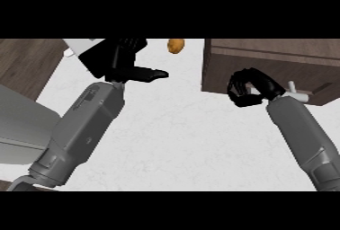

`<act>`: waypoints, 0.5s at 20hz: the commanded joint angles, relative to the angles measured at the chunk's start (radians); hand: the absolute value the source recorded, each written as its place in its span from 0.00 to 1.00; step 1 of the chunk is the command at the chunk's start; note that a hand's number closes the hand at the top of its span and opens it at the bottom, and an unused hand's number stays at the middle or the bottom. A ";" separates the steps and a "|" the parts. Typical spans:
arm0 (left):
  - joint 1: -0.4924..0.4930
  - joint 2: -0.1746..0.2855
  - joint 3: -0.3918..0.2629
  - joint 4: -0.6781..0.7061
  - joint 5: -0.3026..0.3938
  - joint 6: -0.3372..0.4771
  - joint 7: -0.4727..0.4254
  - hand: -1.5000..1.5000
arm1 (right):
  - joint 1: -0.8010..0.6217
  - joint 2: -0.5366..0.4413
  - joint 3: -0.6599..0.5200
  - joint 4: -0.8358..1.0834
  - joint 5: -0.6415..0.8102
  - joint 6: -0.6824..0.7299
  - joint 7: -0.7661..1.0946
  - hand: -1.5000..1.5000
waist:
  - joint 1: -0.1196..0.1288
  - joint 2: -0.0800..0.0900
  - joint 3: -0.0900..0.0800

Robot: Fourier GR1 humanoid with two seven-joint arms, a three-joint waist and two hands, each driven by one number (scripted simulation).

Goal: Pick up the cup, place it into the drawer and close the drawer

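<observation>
Left robot hand [116, 58]: upper left, fingers apart, resting out of the way.
Right robot hand [256, 84]: fingers curled together against the drawer [279, 69] front, probably to push it.
Cup: not visible.

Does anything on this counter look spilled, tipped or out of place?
Nothing looks spilled or damaged. The one stray is a small orange object lying alone on the white counter, between the left hand and the brown drawer unit.

I see a small orange-brown lump [175, 46] lying far out on the white counter [172, 134], and a grey panel [19, 126] near left.
</observation>
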 commanded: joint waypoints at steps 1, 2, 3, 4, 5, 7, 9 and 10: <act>0.035 0.013 -0.011 -0.022 -0.007 -0.016 -0.002 0.00 | -0.146 -0.091 -0.099 0.083 -0.029 -0.040 0.031 1.00 | 0.031 0.015 -0.005; 0.047 0.011 -0.014 -0.027 -0.001 -0.033 0.009 0.00 | -0.156 -0.080 -0.097 0.082 -0.027 -0.051 0.048 1.00 | 0.044 0.015 -0.005; 0.054 0.022 -0.013 -0.035 0.002 -0.041 0.016 0.00 | -0.146 -0.095 -0.108 0.079 -0.036 -0.052 0.039 1.00 | 0.049 0.014 -0.005; 0.053 0.014 -0.023 -0.038 -0.004 -0.047 0.013 0.00 | -0.166 -0.117 -0.111 0.080 -0.045 -0.011 0.048 1.00 | 0.047 0.016 -0.006; 0.050 0.029 -0.013 -0.046 -0.006 -0.038 -0.001 0.00 | -0.162 -0.110 -0.108 0.081 -0.041 -0.023 0.052 1.00 | 0.051 0.015 -0.006; 0.053 0.019 -0.016 -0.055 0.004 -0.052 0.019 0.00 | -0.179 -0.126 -0.124 0.068 -0.062 -0.003 0.062 1.00 | 0.053 0.014 -0.007; 0.067 0.029 -0.028 -0.049 -0.010 -0.058 0.014 0.00 | -0.171 -0.125 -0.127 0.054 -0.073 0.006 0.049 1.00 | 0.070 0.024 -0.006; 0.061 0.031 -0.014 -0.058 0.011 -0.069 0.030 0.00 | -0.177 -0.138 -0.135 0.051 -0.083 0.021 0.061 1.00 | 0.064 0.018 -0.007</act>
